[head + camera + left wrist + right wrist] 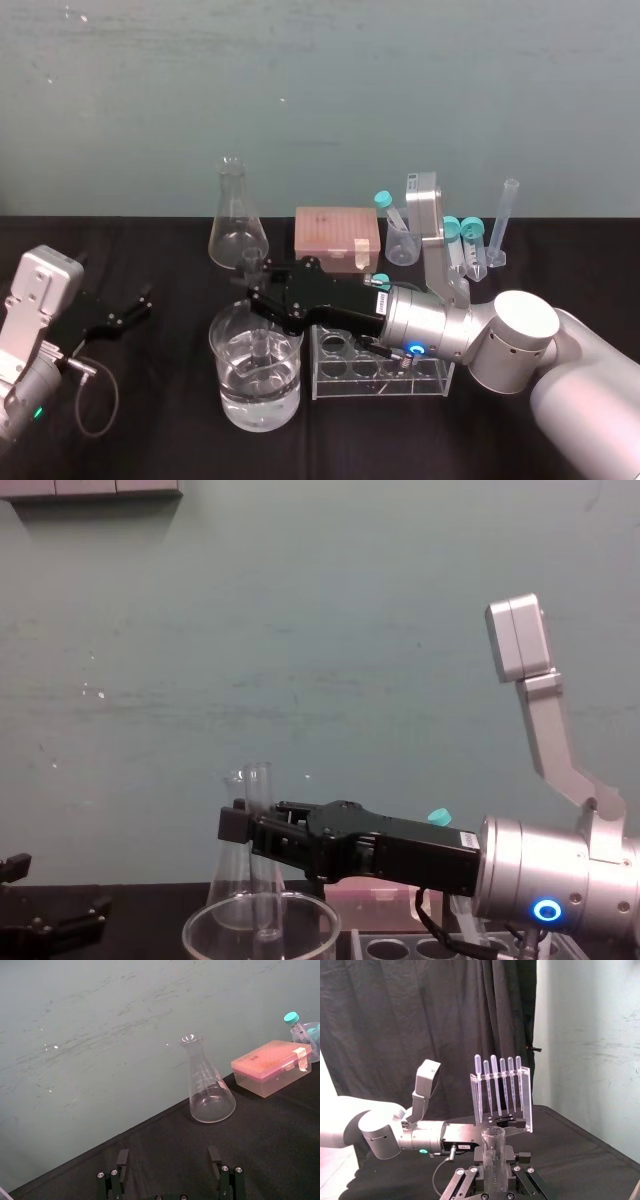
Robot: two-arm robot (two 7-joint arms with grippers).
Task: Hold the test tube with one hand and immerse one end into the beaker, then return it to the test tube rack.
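**Keep the tube plumb**

Left claw (125,312) lies released by the left edge of the desk (160,440). Right claw (258,292) grips the long clear glass test tube (260,785) upright in the wide glass beaker (230,385) near the front edge; lower gently, off the walls.

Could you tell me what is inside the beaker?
Clear liquid and the lower end of the test tube, in the right gripper, which covers its middle. Left gripper idles aside.

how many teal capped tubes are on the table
4 teal-capped tubes. One leans in the small clear cup, two stand right of it, one cap shows behind the right gripper by the test tube rack; others may be hidden.
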